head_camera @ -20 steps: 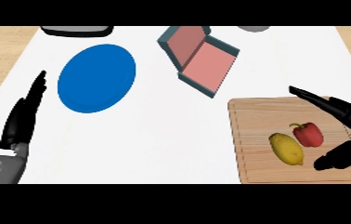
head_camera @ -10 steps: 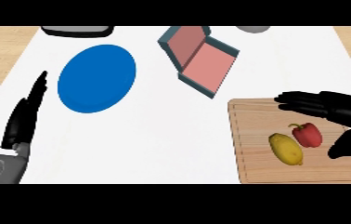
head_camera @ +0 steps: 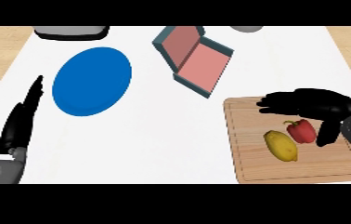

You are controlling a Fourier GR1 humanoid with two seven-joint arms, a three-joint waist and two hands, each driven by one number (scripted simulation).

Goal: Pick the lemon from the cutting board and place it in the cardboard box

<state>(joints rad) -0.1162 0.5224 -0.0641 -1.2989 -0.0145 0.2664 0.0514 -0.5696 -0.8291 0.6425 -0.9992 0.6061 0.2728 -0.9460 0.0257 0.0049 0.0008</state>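
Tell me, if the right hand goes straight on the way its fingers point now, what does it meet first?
The right hand points toward the view's left. Its way looks free across the cutting board's corner and bare counter; height is unclear.

Both hands are showing matte black, with slim tapering fingers; the left hand (head_camera: 21, 123) is joining a dark grey forearm (head_camera: 9, 169); the right hand (head_camera: 312, 104) is showing no markings.

A yellow lemon (head_camera: 281, 146) lies on its side on the wooden cutting board (head_camera: 254, 165) at the counter's right. Well apart, up and left, the cardboard box (head_camera: 195, 59) sits open, pink inside, apparently tilted.
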